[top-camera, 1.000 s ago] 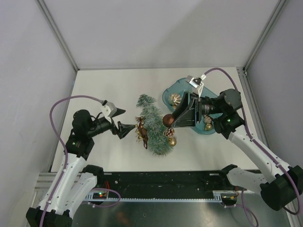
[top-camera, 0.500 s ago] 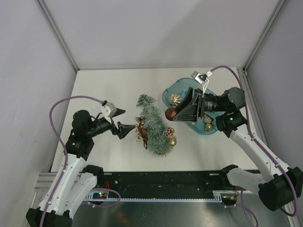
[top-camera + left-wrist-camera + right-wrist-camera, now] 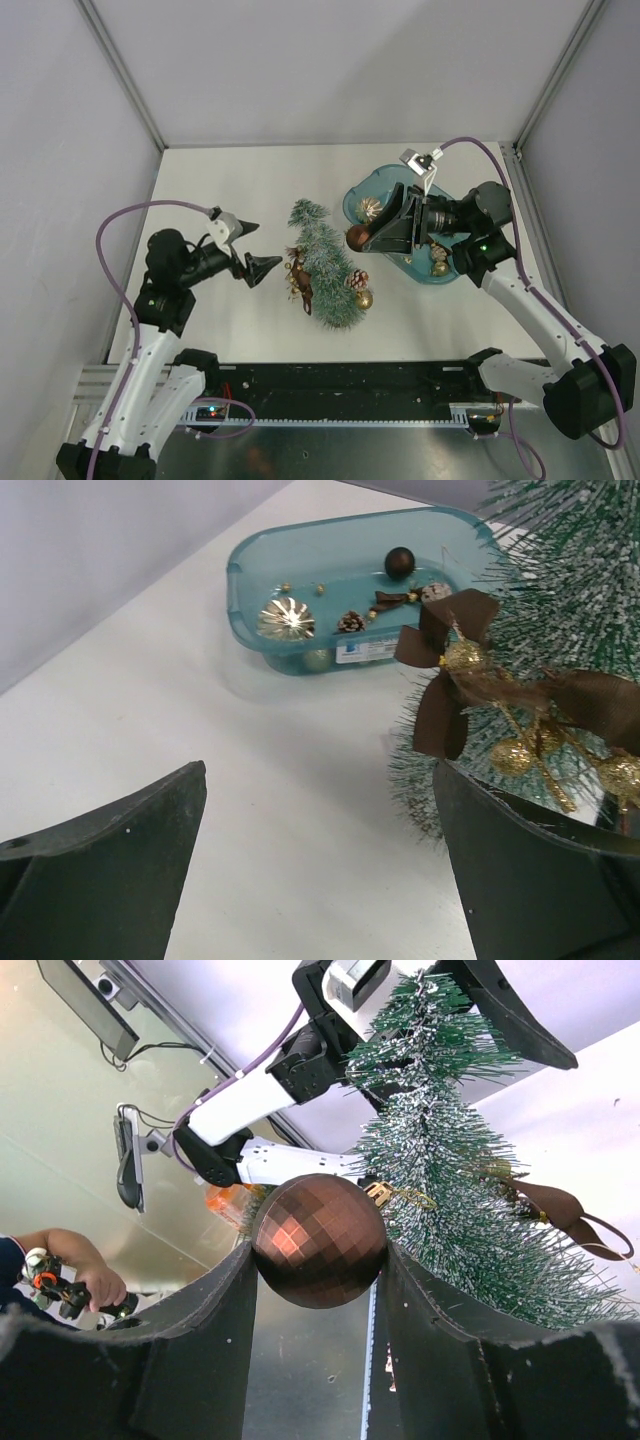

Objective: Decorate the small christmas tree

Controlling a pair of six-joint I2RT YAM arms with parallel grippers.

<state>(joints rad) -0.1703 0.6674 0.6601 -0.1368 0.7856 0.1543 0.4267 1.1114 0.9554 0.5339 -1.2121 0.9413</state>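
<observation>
The small christmas tree [image 3: 325, 262] stands upright mid-table, frosted green, with a brown bow and gold sprig [image 3: 297, 280] on its left and a pinecone and gold ball [image 3: 361, 290] on its right. It also shows in the left wrist view [image 3: 560, 610] and the right wrist view [image 3: 450, 1160]. My right gripper [image 3: 357, 238] is shut on a faceted brown ball ornament [image 3: 318, 1240], held above the table just right of the tree. My left gripper [image 3: 255, 250] is open and empty, just left of the tree.
A teal plastic tray [image 3: 361, 196] with several ornaments sits at the back right, under my right arm; it also shows in the left wrist view [image 3: 300, 550]. Grey walls enclose the table on three sides.
My right gripper has moved slightly toward the back of the table with the brown ball. My left gripper has barely moved and stayed open.
</observation>
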